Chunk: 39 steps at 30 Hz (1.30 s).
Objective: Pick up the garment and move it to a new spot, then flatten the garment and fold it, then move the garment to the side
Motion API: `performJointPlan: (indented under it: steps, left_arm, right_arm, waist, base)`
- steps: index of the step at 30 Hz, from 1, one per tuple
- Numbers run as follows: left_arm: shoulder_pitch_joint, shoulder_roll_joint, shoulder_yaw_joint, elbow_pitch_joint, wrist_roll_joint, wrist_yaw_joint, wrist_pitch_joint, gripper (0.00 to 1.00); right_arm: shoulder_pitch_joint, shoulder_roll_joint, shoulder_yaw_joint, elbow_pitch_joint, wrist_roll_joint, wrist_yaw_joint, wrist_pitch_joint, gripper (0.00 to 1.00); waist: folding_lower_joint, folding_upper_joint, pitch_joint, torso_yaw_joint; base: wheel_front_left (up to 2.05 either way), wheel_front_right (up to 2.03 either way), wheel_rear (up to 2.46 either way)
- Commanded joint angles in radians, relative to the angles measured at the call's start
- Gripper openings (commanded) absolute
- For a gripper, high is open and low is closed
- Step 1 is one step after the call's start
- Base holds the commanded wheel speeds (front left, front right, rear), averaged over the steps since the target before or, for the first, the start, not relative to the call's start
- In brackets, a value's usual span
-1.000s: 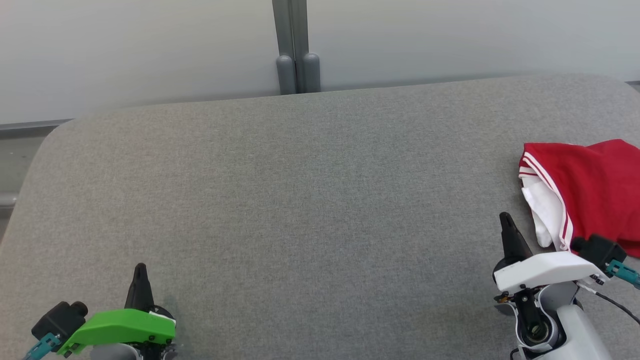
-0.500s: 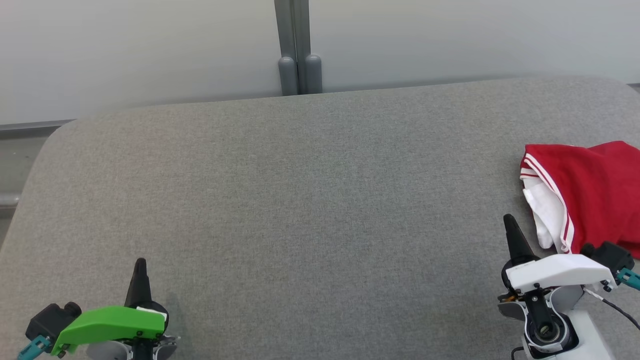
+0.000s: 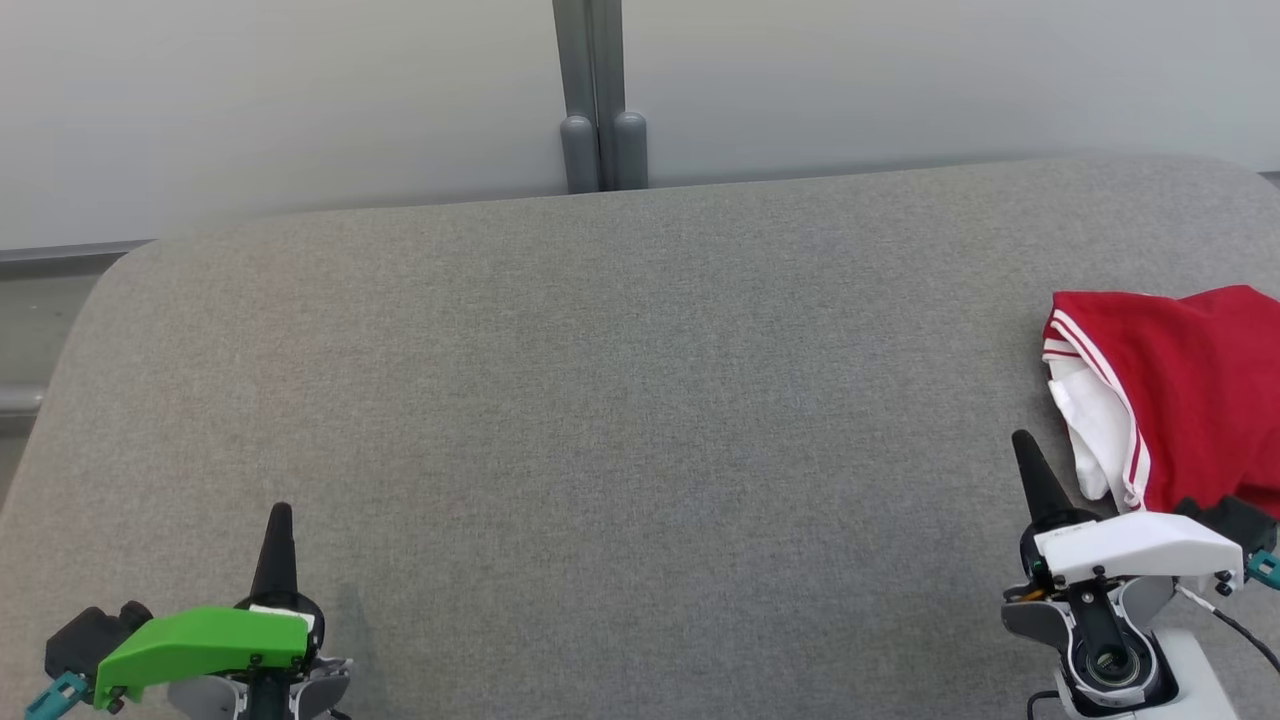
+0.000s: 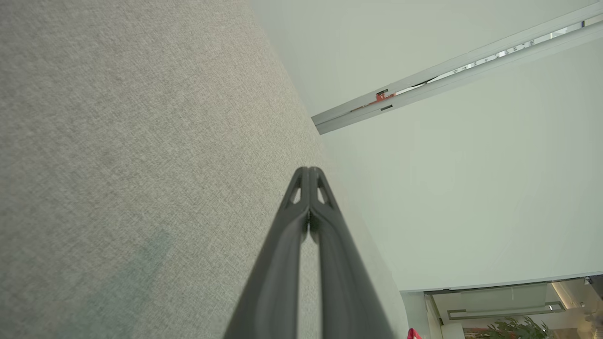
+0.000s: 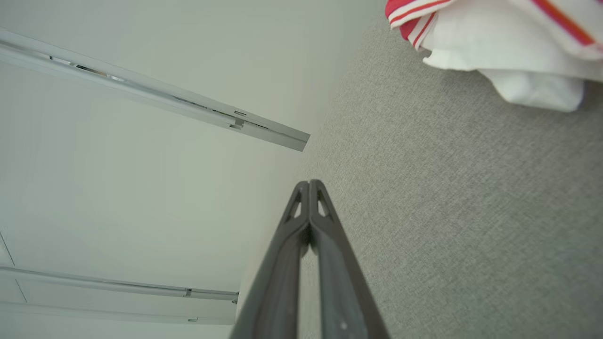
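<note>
Head cam looks down & fwd from above over grey padded surface (image 3: 640, 400) toward pale wall (image 3: 300, 100); both wrist cams sit low, close to surface, facing same wall; R wrist & head share red-white garment (image 3: 1180, 400).

1. left gripper (image 3: 279, 512): dark tapered fingers (image 3: 277, 565), green cover (image 3: 200, 642), black camera block (image 3: 85, 640), teal plug (image 3: 45, 695).
2. right gripper (image 3: 1021, 438): matching fingers, white cover (image 3: 1140, 546), thin black cable (image 3: 1240, 630).
</note>
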Motion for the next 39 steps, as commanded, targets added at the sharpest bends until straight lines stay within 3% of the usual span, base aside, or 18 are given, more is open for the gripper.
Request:
performJointPlan:
  steps: [1, 39]
  left_arm:
    - [-0.025, 0.008, 0.006, -0.012, -0.029, -0.009, 0.007, 0.00]
    - [-0.034, 0.010, 0.031, -0.047, -0.339, -0.054, 0.089, 0.00]
  right_arm:
    - [0.004, -0.006, -0.005, -0.016, 0.030, 0.001, 0.007, 0.00]
    - [0.046, -0.007, -0.037, -0.072, 0.351, 0.000, 0.089, 0.00]
  waist:
    - [0.0000, 0.0000, 0.000, 0.001]
    - [0.0000, 0.0000, -0.011, 0.012]
  base:
    - [0.00, 0.00, 0.00]
    - [0.00, 0.00, 0.00]
